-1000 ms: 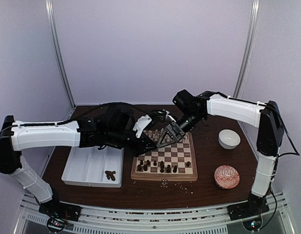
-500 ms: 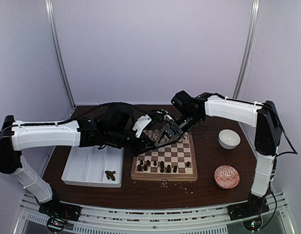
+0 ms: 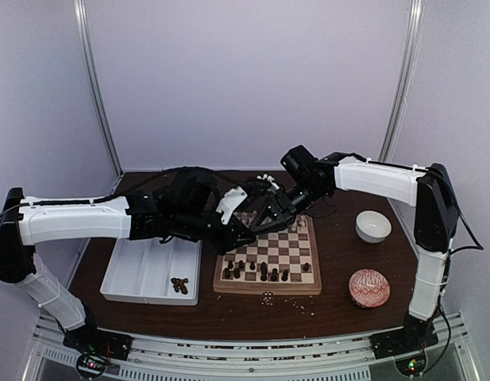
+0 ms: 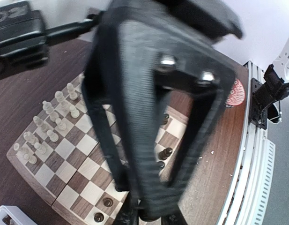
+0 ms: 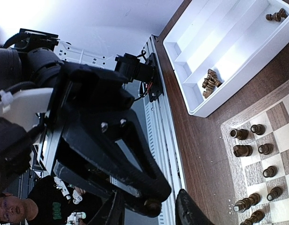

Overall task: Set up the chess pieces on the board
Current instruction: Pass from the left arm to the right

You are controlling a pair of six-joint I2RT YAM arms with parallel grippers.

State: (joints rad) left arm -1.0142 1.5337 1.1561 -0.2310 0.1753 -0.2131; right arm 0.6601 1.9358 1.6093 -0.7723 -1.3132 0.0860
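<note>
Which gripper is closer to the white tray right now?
Left. The left gripper, seemingly pinching a dark piece, hangs over the board's left side next to the tray; the right gripper faces it from farther over the board.

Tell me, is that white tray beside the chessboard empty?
Not empty. The white tray holds a small cluster of dark chess pieces in its near corner; most of what shows looks bare.

A white divided tray sits lower left, a white bowl at right, a red patterned bowl below it, and pale crumbs lower centre.
</note>
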